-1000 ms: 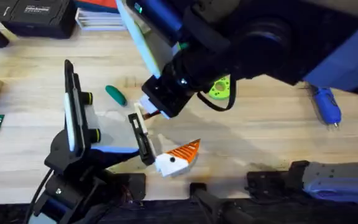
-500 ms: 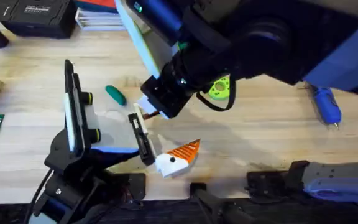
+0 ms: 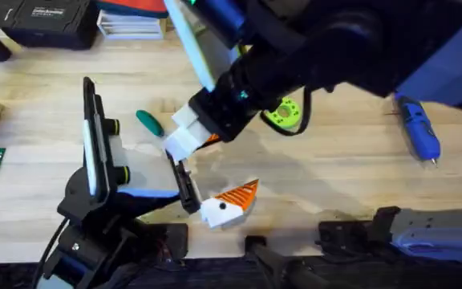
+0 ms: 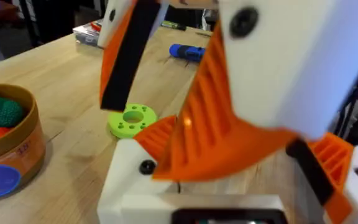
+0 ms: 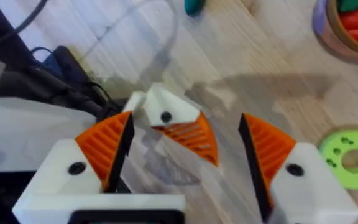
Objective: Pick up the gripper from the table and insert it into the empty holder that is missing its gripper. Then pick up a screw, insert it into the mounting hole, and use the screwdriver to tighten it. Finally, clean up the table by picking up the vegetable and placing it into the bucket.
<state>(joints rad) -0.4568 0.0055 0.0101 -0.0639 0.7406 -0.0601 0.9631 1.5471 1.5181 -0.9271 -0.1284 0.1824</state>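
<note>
Orange fingertip of the left gripper: held over the table point(image 3: 335, 177) near its front edge, ribbed fan pointing up and right, touching a white block point(image 3: 215, 212) with a dark screw hole. Joined to the lower end of a black bar point(image 3: 184, 183), that block. Whether fully seated or merely against it: cannot tell.

Just above the bar's upper end, the right gripper point(image 3: 184, 140), released, grasping nothing; in its wrist view, white fingers point(image 5: 101, 146) with orange ribbed pads spread wide, the orange fingertip and white block showing between and beyond them.

At the lower left, next to the bar, the rest of the left gripper point(image 4: 247, 186), the white block and orange fan very close in its wrist view; clenched or released, cannot tell.

Left of the right gripper, apart from it: the teal vegetable point(image 3: 149, 122), flat on the wood. To the right, a bright green disc point(image 3: 283, 114). Well apart at the far right, the blue screwdriver point(image 3: 419, 138), tip towards the front edge. In the left wrist view, beside the green disc: the brown bucket point(image 4: 8, 155), toys inside.
</note>
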